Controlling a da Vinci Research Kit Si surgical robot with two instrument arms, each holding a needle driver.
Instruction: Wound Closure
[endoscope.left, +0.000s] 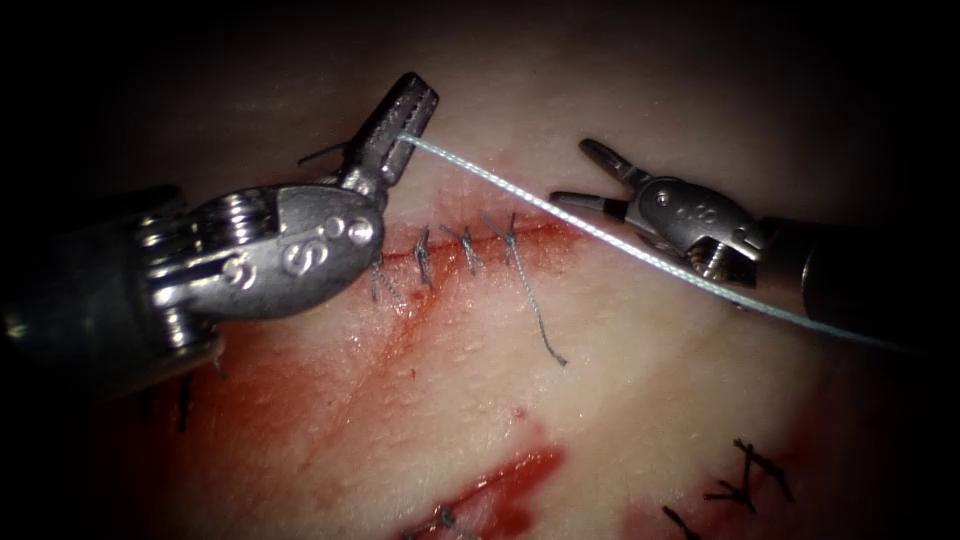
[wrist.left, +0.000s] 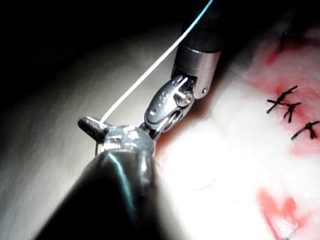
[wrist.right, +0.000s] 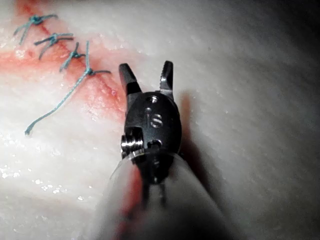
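Stitched tissue (endoscope.left: 620, 380) below us: left tool (endoscope.left: 405, 118) clamped on thread (endoscope.left: 560, 215); right tool (endoscope.left: 590, 175) beside it, jaws apart, empty.

Low in the endoscope view, a second cut (endoscope.left: 505, 478) lies open on the tissue (endoscope.left: 620, 400), pooled with red fluid (endoscope.left: 525, 465). A small grey stitch (endoscope.left: 445, 520) crosses its left end. Well to its right sits a cluster of dark knotted stitches (endoscope.left: 750, 478) on a pink patch. The left wrist view shows the same dark knots in a row and the red-filled cut near them.
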